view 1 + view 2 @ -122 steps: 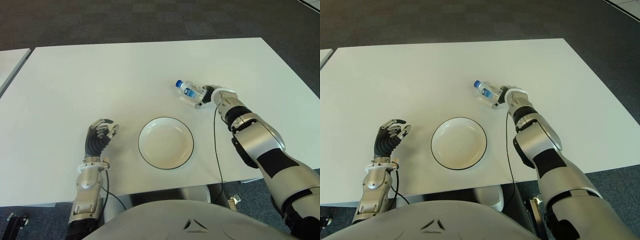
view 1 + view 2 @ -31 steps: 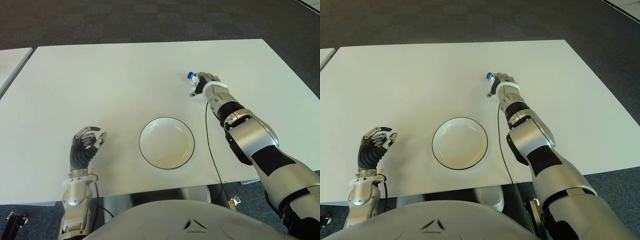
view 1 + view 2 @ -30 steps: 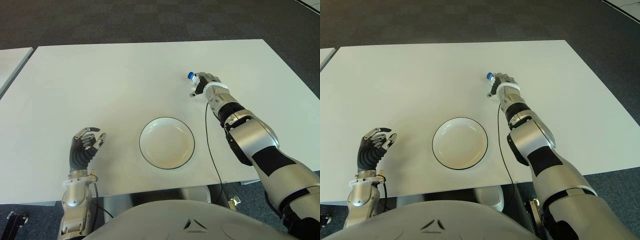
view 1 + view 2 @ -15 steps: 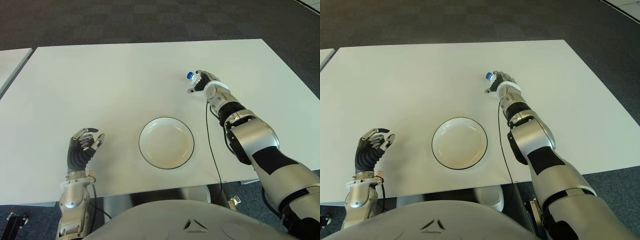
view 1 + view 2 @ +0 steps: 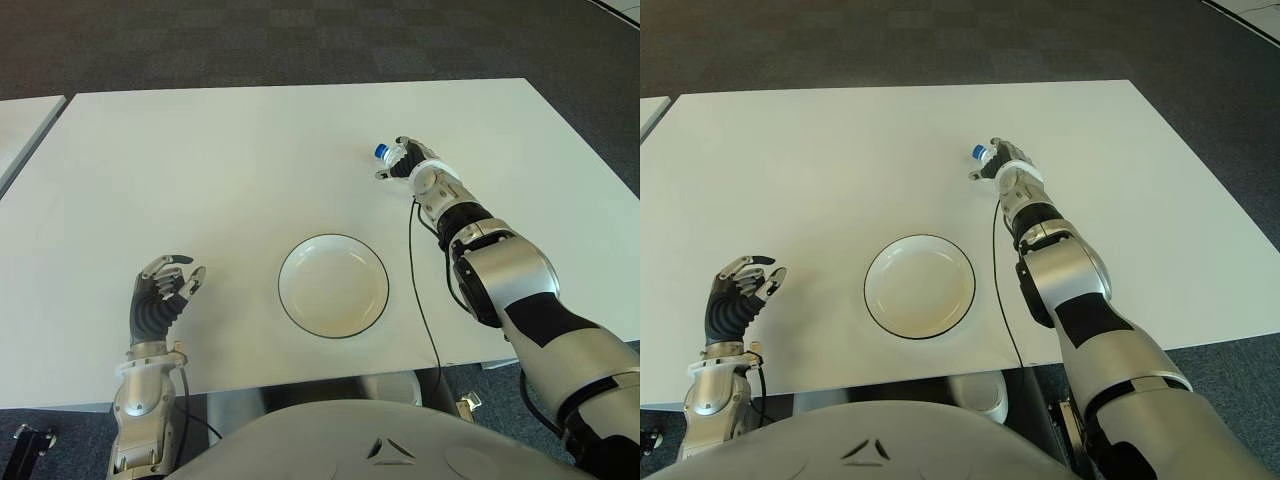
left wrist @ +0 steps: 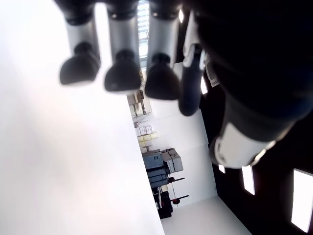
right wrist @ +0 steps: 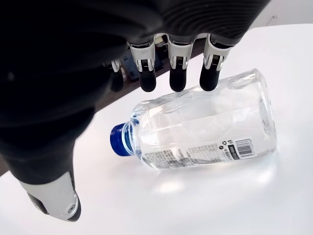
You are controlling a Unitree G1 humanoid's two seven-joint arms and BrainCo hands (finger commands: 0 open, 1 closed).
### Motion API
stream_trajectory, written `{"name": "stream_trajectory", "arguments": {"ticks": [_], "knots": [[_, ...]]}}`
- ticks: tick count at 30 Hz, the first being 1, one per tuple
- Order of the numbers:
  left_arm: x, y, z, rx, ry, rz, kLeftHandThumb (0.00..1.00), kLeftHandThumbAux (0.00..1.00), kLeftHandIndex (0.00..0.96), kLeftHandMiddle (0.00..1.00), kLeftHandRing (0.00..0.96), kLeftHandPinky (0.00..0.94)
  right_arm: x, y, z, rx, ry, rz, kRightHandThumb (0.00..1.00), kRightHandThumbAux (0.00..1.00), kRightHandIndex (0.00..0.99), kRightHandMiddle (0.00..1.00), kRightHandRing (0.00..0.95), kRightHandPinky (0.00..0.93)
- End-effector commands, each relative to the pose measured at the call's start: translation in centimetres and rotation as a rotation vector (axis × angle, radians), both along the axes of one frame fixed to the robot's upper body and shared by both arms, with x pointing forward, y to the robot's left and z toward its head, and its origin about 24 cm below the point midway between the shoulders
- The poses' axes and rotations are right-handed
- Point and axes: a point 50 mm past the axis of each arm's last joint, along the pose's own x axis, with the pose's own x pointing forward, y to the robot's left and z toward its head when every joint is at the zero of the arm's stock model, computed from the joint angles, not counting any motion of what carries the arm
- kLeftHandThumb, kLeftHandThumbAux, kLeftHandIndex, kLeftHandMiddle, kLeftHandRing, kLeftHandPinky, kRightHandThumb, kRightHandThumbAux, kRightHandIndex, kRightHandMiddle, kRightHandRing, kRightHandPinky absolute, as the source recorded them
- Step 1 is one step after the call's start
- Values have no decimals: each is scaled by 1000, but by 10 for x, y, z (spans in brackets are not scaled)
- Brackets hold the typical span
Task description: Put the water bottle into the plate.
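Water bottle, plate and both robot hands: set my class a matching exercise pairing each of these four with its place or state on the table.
Column one:
1. water bottle
2. plate
3. left hand
4. right hand

Column two:
A. holds nothing, near the table's front edge
B. lying on its side, blue cap on
C. fingers open over the bottle, not yet closed
D. white with a dark rim, nothing in it

Pairs: 1-B, 2-D, 3-A, 4-C

Bottle label [image 7: 205,154]: print too small
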Motion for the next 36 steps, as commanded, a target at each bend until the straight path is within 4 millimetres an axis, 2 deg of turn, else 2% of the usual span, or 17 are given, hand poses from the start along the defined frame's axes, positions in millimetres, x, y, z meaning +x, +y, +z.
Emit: {"name": "stream_trajectory", "arguments": {"ticks": [1, 13, 16, 17, 19, 22, 33, 36], "knots": [[0, 1, -2, -6, 11, -9, 702, 718, 439, 844, 840, 820, -13, -7, -26, 28, 104, -54, 415, 740, 53, 57, 73, 141], [1, 1, -1, -18, 9, 5, 702, 717, 439, 831, 833, 829, -15, -11, -29, 46, 96, -112, 425, 734, 37, 58, 84, 164], [1, 1, -1, -22, 17, 23, 703, 717, 438, 834, 836, 837, -17, -11, -30, 42, 97, -145, 436, 723, 40, 75, 101, 196], [1, 1, -1, -23, 20, 29, 703, 717, 439, 834, 837, 838, -17, -12, -31, 37, 99, -157, 447, 712, 115, 110, 118, 213], [1, 1, -1, -25, 24, 37, 704, 716, 439, 836, 839, 839, -19, -12, -32, 23, 105, -173, 594, 715, 297, 196, 167, 251], [1, 1, 0, -30, 23, 47, 704, 716, 439, 839, 840, 840, -21, -12, -36, -25, 122, -160, 665, 714, 384, 247, 203, 251], [1, 1, 0, -5, 17, 49, 703, 716, 439, 844, 843, 841, -24, -16, -42, -89, 140, -110, 701, 712, 429, 250, 179, 183], [1, 1, 0, 0, 11, 37, 702, 716, 439, 842, 841, 838, -27, -25, -46, -95, 150, -94, 701, 712, 428, 233, 165, 183]]}}
